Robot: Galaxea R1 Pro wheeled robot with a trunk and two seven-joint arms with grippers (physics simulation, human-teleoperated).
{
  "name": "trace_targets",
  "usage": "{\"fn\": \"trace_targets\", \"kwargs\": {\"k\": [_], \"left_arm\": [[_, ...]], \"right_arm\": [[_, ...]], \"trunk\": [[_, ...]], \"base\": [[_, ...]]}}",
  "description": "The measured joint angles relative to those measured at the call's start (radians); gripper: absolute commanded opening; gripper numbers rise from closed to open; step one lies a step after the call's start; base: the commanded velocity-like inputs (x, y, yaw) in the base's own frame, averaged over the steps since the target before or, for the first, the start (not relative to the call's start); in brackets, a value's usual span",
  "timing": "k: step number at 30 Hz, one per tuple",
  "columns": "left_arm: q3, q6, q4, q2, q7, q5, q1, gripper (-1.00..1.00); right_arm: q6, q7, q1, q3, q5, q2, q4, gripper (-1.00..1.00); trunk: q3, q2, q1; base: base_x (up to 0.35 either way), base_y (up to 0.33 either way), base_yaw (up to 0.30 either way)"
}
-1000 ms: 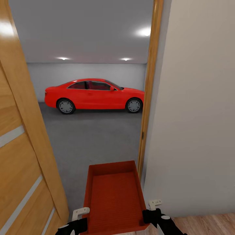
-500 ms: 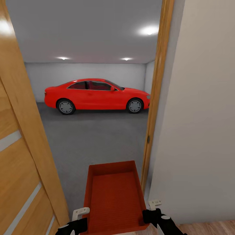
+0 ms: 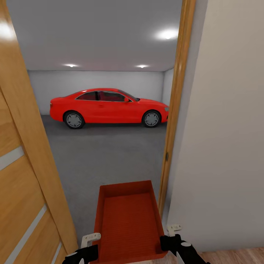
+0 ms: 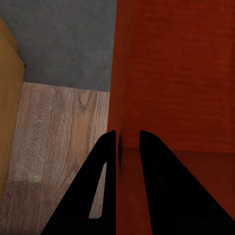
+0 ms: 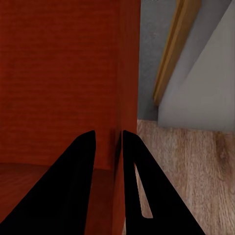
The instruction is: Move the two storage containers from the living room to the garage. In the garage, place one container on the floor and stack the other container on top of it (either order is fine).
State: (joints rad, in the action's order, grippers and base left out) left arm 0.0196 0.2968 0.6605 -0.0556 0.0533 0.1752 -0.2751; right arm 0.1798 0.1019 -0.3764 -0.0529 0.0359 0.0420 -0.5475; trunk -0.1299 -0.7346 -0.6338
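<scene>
Between both arms, left tool [image 4: 122, 142] and right tool [image 5: 107, 142] pinch container [image 3: 128, 220] walls.

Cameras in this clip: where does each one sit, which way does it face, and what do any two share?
Head view: high on the robot, facing through the doorway at the red car; both claws hold the storage container.
Left wrist view: beside the left claw, looking along its fingers clamping the container's wall.
Right wrist view: beside the right claw, clamped likewise, door frame beyond.
Shared: both wrist views show the container and wood plank flooring.
</scene>
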Motion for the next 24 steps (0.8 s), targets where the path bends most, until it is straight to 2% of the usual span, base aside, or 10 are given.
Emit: {"fn": "trace_targets", "kwargs": {"k": [5,15,19,24], "left_arm": [[0.0,0.0,0.0,0.0,0.0,0.0,0.0,-1.0],[0.0,0.001,0.0,0.0,0.0,0.0,0.0,-1.0],[0.0,0.0,0.0,0.0,0.001,0.001,0.0,-1.0],[0.0,0.0,0.0,0.0,0.0,0.001,0.0,-1.0]], "right_arm": [[0.0,0.0,0.0,0.0,0.0,0.0,0.0,-1.0],[0.001,0.0,0.0,0.0,0.0,0.0,0.0,-1.0],[0.001,0.0,-0.001,0.0,0.001,0.0,0.0,-1.0],[0.001,0.0,-0.001,0.0,0.001,0.0,0.0,-1.0]], "trunk": [[0.0,0.0,0.0],[0.0,0.0,0.0],[0.0,0.0,0.0],[0.0,0.0,0.001]], "base": [[0.0,0.0,0.021],[0.0,0.0,0.231],[0.006,0.0,0.07],[0.241,0.0,0.002]]}}
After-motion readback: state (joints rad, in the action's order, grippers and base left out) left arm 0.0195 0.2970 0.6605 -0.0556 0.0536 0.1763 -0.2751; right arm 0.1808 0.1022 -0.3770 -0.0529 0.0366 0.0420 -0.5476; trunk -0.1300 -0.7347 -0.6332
